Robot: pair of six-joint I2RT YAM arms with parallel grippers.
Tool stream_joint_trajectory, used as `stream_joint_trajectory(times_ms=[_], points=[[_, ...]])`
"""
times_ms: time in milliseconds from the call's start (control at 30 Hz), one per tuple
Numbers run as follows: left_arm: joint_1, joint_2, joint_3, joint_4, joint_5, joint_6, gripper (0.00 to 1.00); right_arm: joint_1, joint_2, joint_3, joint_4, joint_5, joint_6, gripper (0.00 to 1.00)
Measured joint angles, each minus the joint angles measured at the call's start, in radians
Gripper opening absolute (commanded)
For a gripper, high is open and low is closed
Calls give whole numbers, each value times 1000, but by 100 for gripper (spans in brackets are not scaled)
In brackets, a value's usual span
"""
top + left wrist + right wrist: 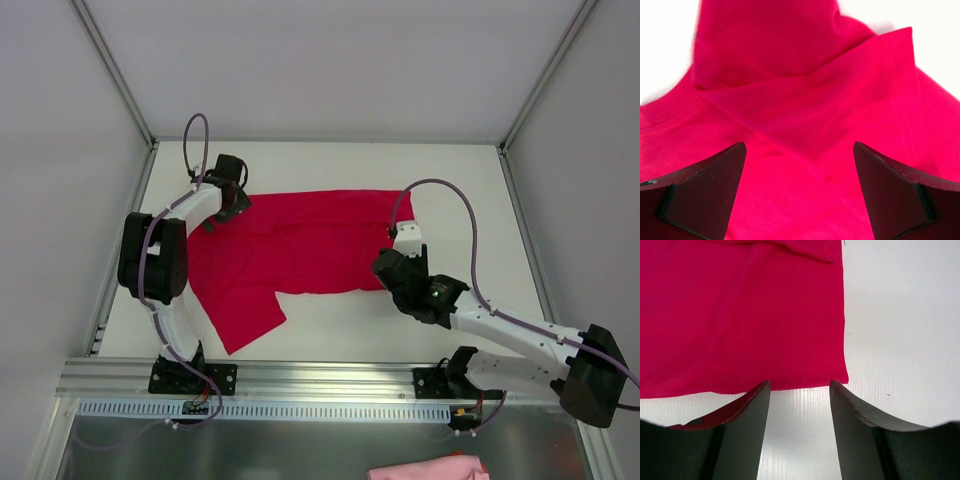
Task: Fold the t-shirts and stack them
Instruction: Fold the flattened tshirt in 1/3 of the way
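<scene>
Your left gripper (800,150) stood open, jaws wide apart, over a doubled-over flap of the t-shirt (310,240) near the far-left corner of the worktop (330,165). Risk noted: closing there could catch the flap and the layer beneath together, and a lift would then drag the whole fold askew. The t-shirt lay across the middle of the worktop, one sleeve trailing toward the near edge. Your right gripper (800,385) was open too, holding nothing, over bare worktop just off the t-shirt's right near corner. Closing there would likely miss the hem, or nip only its edge and slip.
</scene>
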Motion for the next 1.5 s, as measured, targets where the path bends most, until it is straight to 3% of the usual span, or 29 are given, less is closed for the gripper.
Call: stream_joint_trajectory(times_ms=[100, 167, 200, 300, 433, 1133, 1467, 1500], points=[[5, 56, 44, -3, 10, 0, 84, 2, -25, -9, 1, 0, 1, 56], [11, 87, 77, -13, 16, -2, 71, 2, -14, -10, 0, 0, 1, 56], [13, 99, 93, -16, 21, -3, 53, 2, -5, -10, 0, 0, 1, 56], [22, 117, 126, -23, 23, 0, 18, 3, 27, -10, -3, 0, 1, 56], [26, 118, 163, -43, 21, 6, 1, 3, 47, -10, -5, 0, 1, 56], [106, 264, 275, -137, 91, 8, 0, 24, -14, -10, -23, 2, 10, 56], [158, 347, 410, -192, 174, 31, 0, 37, -26, -10, -35, 5, 13, 56], [163, 354, 420, -190, 181, 35, 7, 38, -26, -10, -35, 6, 13, 57]])
